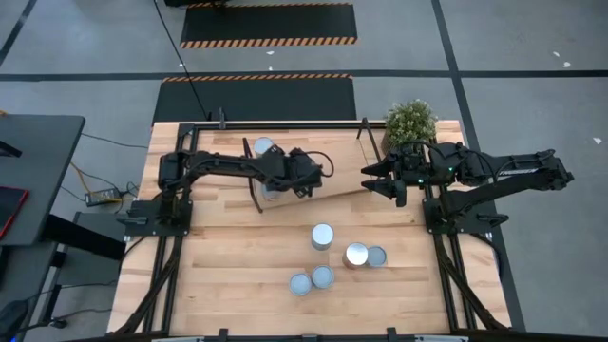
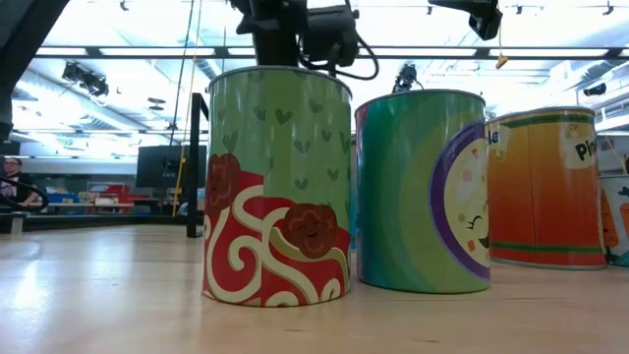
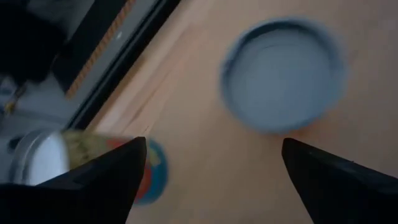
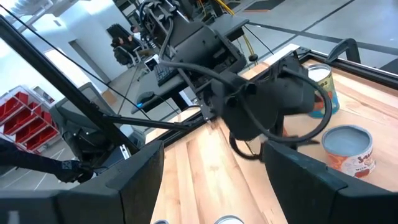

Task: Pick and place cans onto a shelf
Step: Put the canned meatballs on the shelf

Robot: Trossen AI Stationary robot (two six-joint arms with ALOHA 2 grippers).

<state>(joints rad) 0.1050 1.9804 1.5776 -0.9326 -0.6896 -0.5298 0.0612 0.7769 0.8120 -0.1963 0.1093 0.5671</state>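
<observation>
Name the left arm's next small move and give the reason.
Probably lift the left tool straight up and clear. Its fingers are wide open with nothing between them, and a can stands on the shelf just ahead, so that can looks placed. The right tool waits beside the plant.

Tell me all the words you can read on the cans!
"Pin", cut off by the can's curve: on the orange can in the low view.
Letters on the red-labelled can in the right wrist view: too blurred to read.
The green can with red swirls and the green can with a face: pictures only, no words.
</observation>
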